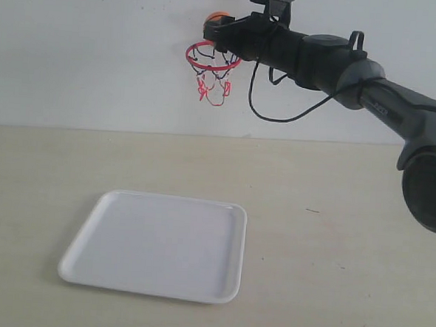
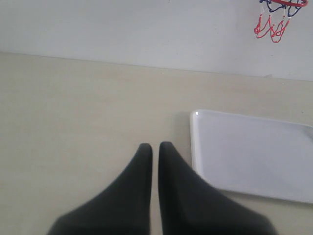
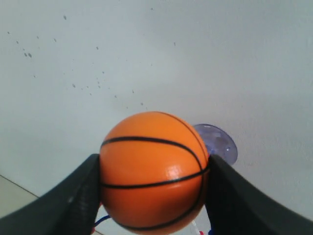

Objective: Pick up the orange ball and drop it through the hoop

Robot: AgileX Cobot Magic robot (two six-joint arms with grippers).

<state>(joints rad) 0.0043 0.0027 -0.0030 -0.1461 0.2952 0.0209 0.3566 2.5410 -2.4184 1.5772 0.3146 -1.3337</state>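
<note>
The two black fingers (image 3: 73, 200) of the right gripper (image 3: 154, 178) press on opposite sides of the small orange ball (image 3: 152, 161), a toy basketball with black seam lines, and hold it clamped between them. The ball is off the table and high up, directly above the miniature hoop (image 1: 212, 59) with its red ring and black-and-red string net. A small gap shows between the ball's underside and the ring. Just behind the ball, the hoop's clear round suction cup (image 3: 222, 142) sticks to the plain white wall (image 1: 77, 51). The black right arm (image 1: 335, 67) reaches in level with the ball from the right of the hoop. A thin black cable (image 1: 280, 117) hangs in a loop under it, beside the net.

The tapered black fingers (image 2: 137, 191) of the left gripper (image 2: 154, 149) are drawn almost together, with only a thin slit between them and nothing in it. This gripper sits low over the pale beige tabletop (image 1: 347, 238), well below the hoop and well apart from it.

A flat white rectangular plastic tray (image 1: 161, 241) with a raised rim lies on the tabletop beneath the hoop and out from the wall. It is well away from the left gripper's fingertips. Its surface is bare.
</note>
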